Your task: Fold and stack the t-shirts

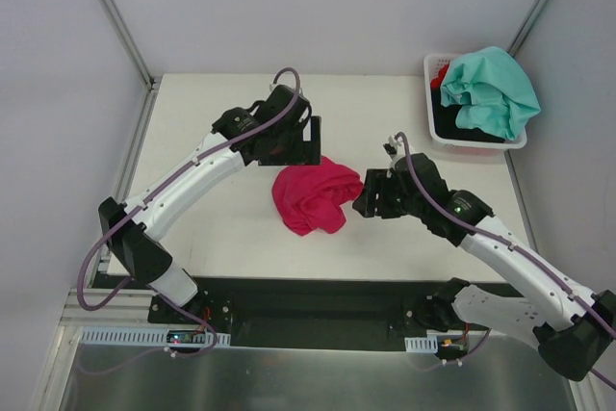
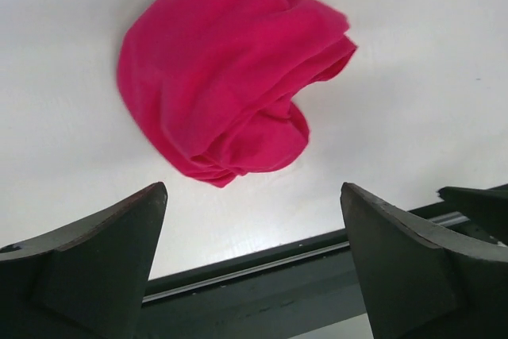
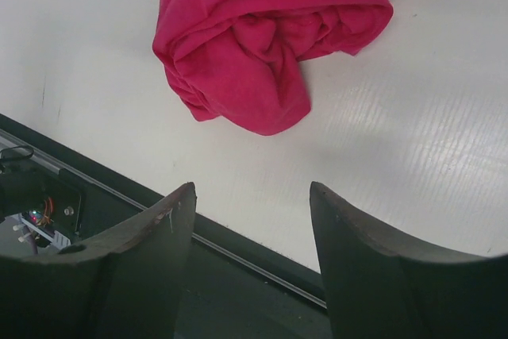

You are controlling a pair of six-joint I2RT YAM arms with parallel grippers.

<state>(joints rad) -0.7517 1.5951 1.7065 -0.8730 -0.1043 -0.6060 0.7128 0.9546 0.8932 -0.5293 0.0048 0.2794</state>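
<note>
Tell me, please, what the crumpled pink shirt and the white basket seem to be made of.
The crumpled magenta-pink shirt looks like soft, matte knit cloth: it slumps in loose folds. The white basket is probably rigid plastic: thin, straight, smooth walls.

A shirt (image 1: 315, 197) lies near the middle of the counter (image 1: 192, 122), with the left gripper (image 1: 300, 145) just behind it and the right gripper (image 1: 370, 195) just right of it. A basket (image 1: 433, 132) stands at the far right corner, with more shirts (image 1: 491, 91) piled in it.

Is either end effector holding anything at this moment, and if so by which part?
Nothing is held. The left end effector and right end effector both stand open and empty, and the crumpled pink t-shirt lies loose on the table between them.
</note>
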